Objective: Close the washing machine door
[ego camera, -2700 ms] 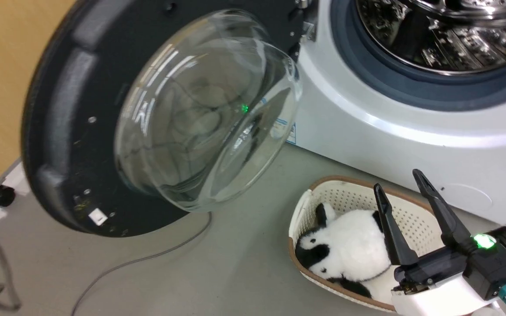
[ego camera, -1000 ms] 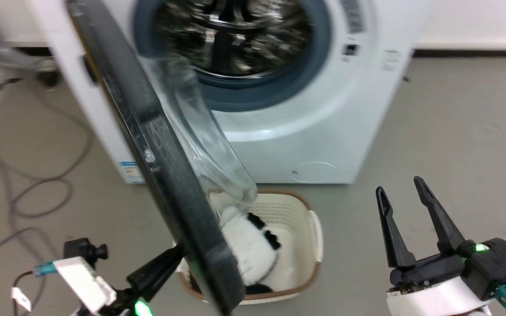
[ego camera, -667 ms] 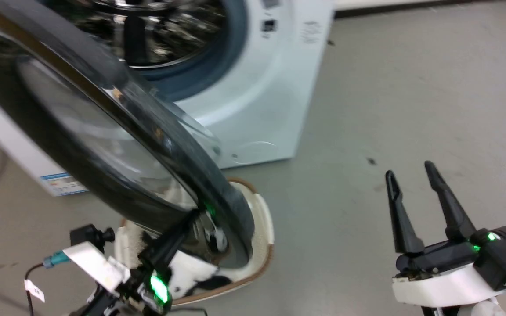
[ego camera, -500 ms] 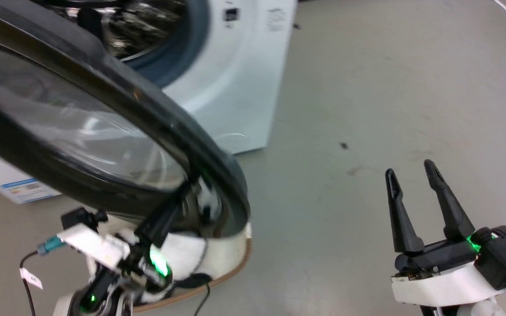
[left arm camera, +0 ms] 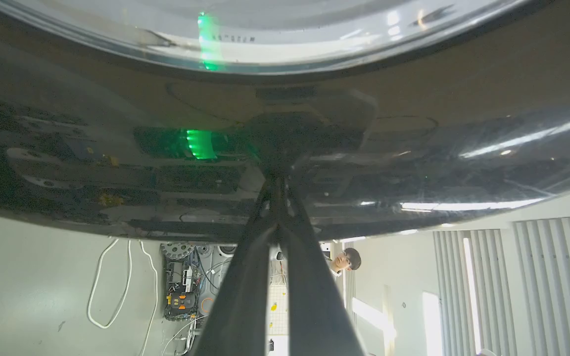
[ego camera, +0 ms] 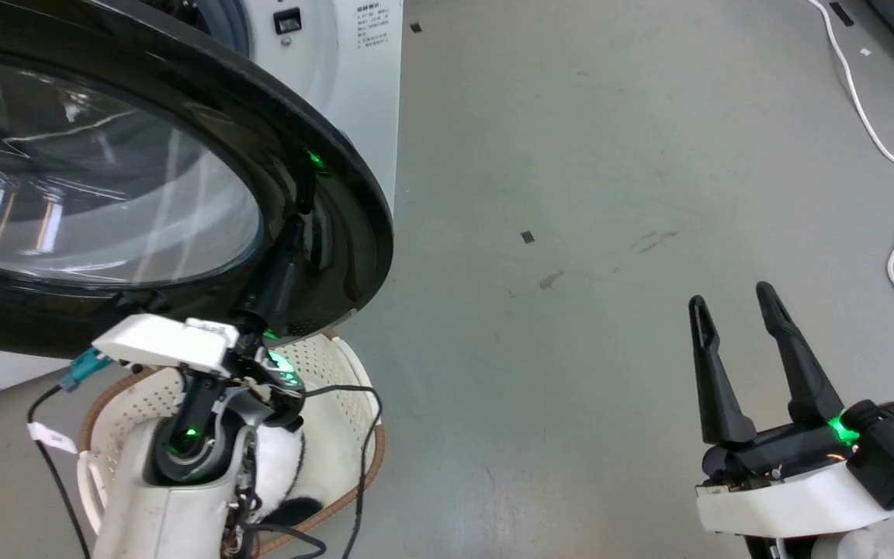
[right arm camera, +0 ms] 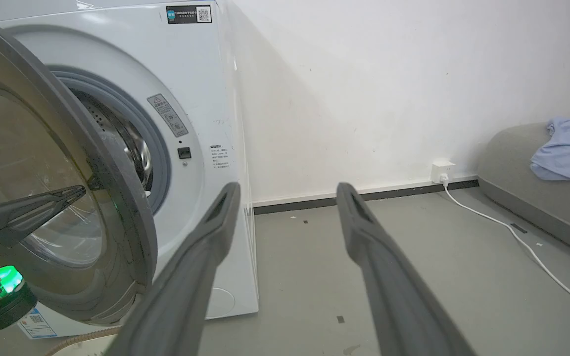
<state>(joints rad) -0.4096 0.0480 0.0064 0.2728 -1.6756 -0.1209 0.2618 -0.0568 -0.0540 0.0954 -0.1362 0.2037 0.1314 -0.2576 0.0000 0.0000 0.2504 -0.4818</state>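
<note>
Nearest: right gripper (ego camera: 730,299), fingers spread wide, empty, hovering over bare floor (ego camera: 571,194), well apart from the work. Not needed for this step, by the look of it.

Next in: left gripper (ego camera: 297,213), fingers pressed together with nothing pinched, tips set against the glossy outer face of the washing machine door (ego camera: 338,178), near its free edge. Same contact confirmed from the left wrist view.

Under that arm: cream basket (ego camera: 346,373) on the floor, black-and-white plush toy (ego camera: 282,473) inside, just below the door's lower rim. Looks clear of the swing, but can't confirm from here.

Then the door itself: partway round, angled off the front of the washing machine (ego camera: 354,93). From the right wrist view, a clear gap at the free edge, with grey-blue gasket (right arm camera: 160,163) and drum visible behind. Not latched.

Calling it mid-swing: push engaged, closure not done. Left to do: drive through the rest of the arc, press until the latch side seats. Worth watching for tips sliding on the gloss.

Farthest: white cable (ego camera: 874,140) by the floor's right edge, out of the way.
</note>
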